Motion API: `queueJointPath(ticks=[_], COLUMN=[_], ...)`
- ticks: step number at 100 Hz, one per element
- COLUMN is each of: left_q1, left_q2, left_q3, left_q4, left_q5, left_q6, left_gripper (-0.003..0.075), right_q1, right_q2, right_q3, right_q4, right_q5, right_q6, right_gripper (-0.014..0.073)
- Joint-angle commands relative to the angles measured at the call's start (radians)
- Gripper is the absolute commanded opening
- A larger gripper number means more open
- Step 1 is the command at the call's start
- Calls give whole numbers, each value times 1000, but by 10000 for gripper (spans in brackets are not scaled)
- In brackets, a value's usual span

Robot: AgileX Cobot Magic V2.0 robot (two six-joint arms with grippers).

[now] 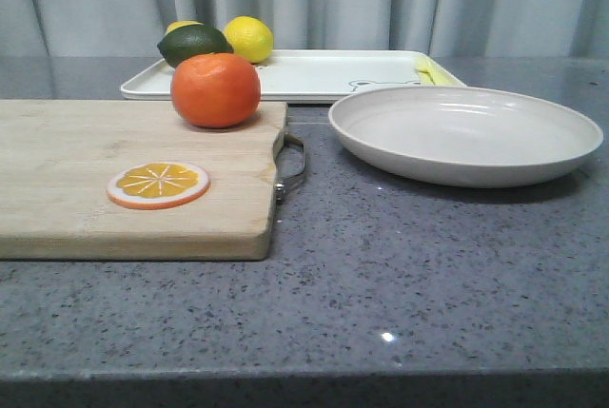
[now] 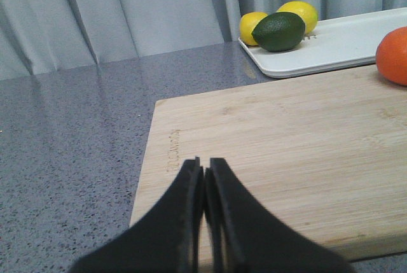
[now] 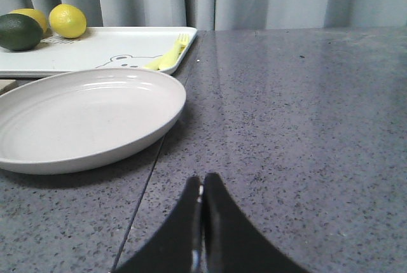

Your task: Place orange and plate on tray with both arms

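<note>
The orange (image 1: 215, 89) sits on the far right part of the wooden cutting board (image 1: 57, 189); its edge also shows in the left wrist view (image 2: 394, 55). The beige plate (image 1: 465, 132) rests on the counter right of the board, in front of the white tray (image 1: 324, 75). The plate (image 3: 82, 117) and the tray (image 3: 95, 50) also show in the right wrist view. My left gripper (image 2: 204, 166) is shut and empty over the board's near edge, well away from the orange. My right gripper (image 3: 203, 182) is shut and empty over the counter, beside the plate. Neither gripper shows in the front view.
An orange slice disc (image 1: 158, 184) lies on the board. Two lemons (image 1: 248, 38) and a dark green avocado (image 1: 194, 44) sit at the tray's far left corner. A pale yellow fork (image 3: 169, 55) lies on the tray's right end. A grey curtain hangs behind the counter.
</note>
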Motion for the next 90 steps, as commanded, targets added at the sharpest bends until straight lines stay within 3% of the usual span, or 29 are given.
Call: queueJointPath(ticks=[1,71,90], left_q1=[1,1,1], left_q2=[-34,-34,-34], left_q3=[7,7,5], left_q4=[-2,-2,-7], left_q5=[-78,-78,-99], left_q6=[-12,-12,-12], left_gripper=[-19,-19,-19], right_q1=[-6,-6,-6], right_q2=[-22,-22,-22], right_q3=[-5,-5,-6], right_q4=[-10,-18,-18], right_q5=[-77,-77,-152], right_q6=[-3,-5,-5], right_gripper=[-67,-67,-67])
